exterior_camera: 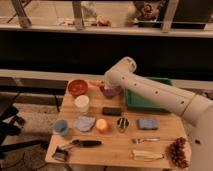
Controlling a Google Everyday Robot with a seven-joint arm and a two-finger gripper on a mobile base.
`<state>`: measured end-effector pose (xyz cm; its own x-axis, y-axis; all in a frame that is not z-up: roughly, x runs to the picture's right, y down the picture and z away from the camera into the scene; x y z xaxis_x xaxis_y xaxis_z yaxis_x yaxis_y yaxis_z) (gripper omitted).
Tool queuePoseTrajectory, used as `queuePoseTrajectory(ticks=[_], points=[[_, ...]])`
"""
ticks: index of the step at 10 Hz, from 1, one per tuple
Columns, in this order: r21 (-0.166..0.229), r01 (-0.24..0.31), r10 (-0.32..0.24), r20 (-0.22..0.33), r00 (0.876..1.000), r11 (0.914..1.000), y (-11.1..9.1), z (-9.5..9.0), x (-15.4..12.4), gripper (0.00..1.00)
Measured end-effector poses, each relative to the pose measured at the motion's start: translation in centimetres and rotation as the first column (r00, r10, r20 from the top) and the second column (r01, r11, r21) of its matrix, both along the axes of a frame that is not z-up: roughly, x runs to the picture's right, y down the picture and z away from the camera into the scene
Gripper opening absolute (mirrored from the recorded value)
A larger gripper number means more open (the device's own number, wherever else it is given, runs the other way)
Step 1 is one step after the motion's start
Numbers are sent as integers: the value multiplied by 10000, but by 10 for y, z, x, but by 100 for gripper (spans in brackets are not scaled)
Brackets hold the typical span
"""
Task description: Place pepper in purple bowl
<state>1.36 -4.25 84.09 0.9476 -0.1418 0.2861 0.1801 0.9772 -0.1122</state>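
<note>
The purple bowl point(112, 91) stands at the back of the wooden table point(115, 150), partly covered by my arm. My gripper point(105, 86) is at the arm's end, low over the bowl's left rim, mostly hidden by the wrist. A thin red-orange sliver, the pepper point(94, 83), shows just left of the gripper, between the purple bowl and the red-orange bowl point(77, 87). I cannot tell whether the gripper holds it.
A green tray point(147, 100) is right of the purple bowl. In front are a white cup point(81, 103), black block point(112, 111), blue cup point(61, 127), grey-blue cloth point(85, 123), round orange fruit point(102, 125), blue sponge point(147, 123) and grapes point(177, 152).
</note>
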Motion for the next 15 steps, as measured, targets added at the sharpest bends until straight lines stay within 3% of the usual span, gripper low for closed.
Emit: queuePoseTrajectory(ticks=[6, 9, 15], points=[[-295, -421, 422, 18, 9991, 9987, -19, 42, 22, 0], [-427, -582, 584, 50, 9983, 9974, -17, 60, 20, 0], [-613, -541, 508, -536, 9973, 9967, -20, 89, 35, 0]])
